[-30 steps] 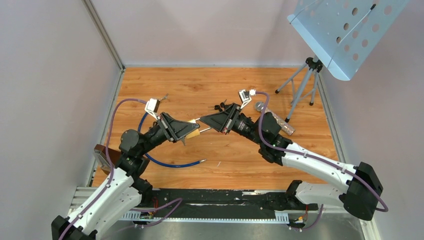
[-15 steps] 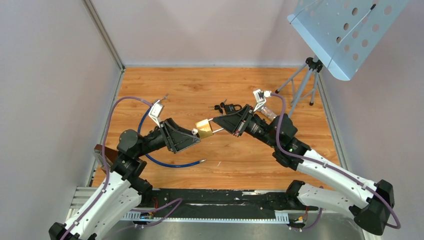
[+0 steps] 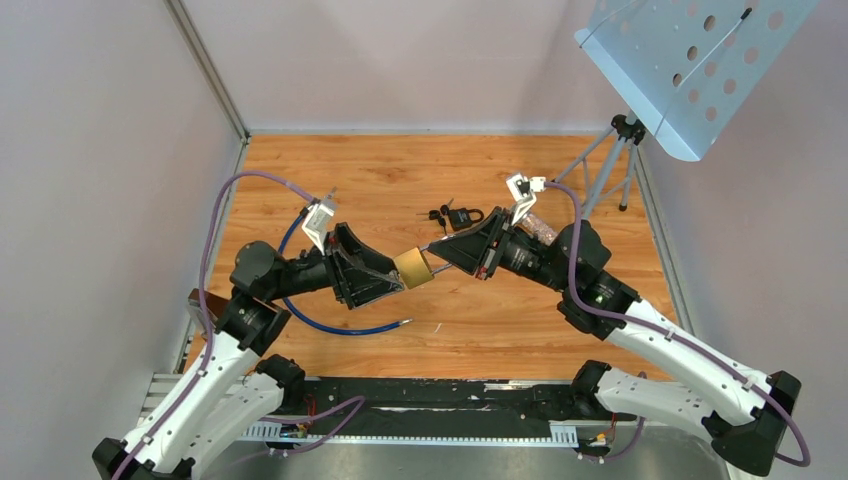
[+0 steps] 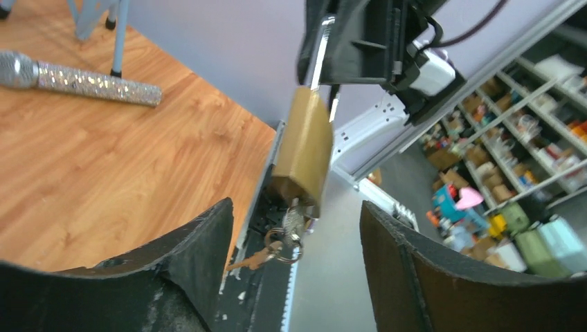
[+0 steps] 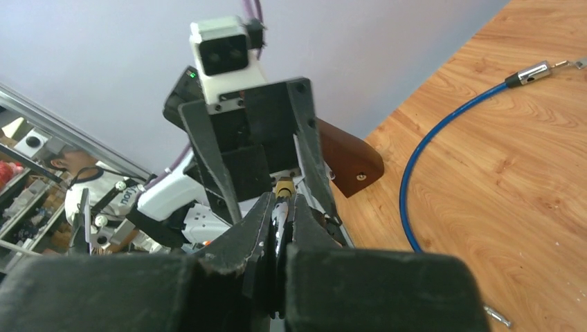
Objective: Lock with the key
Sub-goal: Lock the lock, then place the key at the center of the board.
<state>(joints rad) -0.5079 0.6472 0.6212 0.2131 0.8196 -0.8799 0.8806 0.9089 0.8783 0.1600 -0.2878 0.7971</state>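
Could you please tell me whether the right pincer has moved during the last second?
Yes. The right pincer, gripping the brass padlock, has shifted right, toward the grey metal tripod, uncovering the small black padlock.

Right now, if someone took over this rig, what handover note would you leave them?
Left gripper: open, fingers either side of the key bunch, not touching it.
Right gripper: shut on the brass padlock, holding it in the air by its top.
Done: padlock is off the table; a key appears seated in its underside.
Left: grip that key and turn it.
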